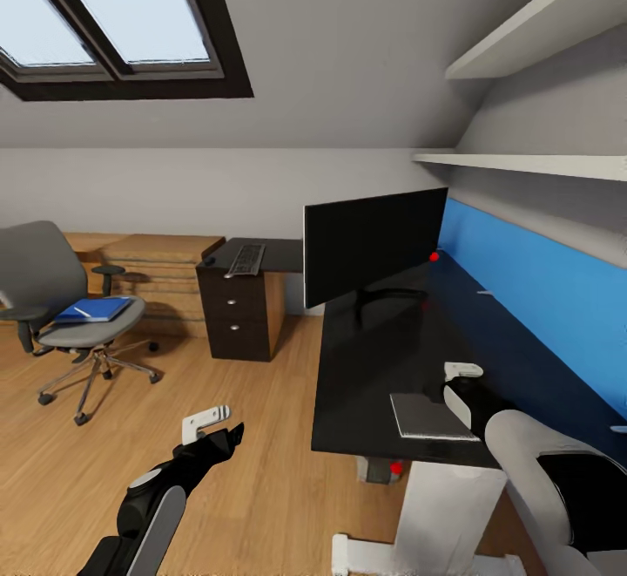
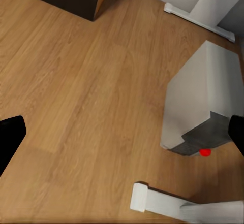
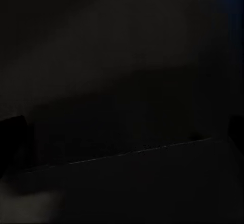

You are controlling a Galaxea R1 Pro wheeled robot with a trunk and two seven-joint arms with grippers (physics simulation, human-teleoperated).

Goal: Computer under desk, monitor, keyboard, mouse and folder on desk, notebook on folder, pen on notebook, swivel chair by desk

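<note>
Attic room: skylight, shelves, wooden floor

A dark-framed skylight point(image 1: 104, 23) sits in the sloped ceiling; two white wall shelves point(image 1: 531, 162) hang at right; a light wooden drawer chest point(image 1: 152, 275) stands against the far wall on plank flooring point(image 1: 218, 489).

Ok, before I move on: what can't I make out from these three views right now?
- Right gripper: over the desk in the head view; the right wrist view is nearly black, so open or shut is unclear.
- Mouse: too small to confirm, head view.
- Pen: a thin white line on the folder, too small.
</note>
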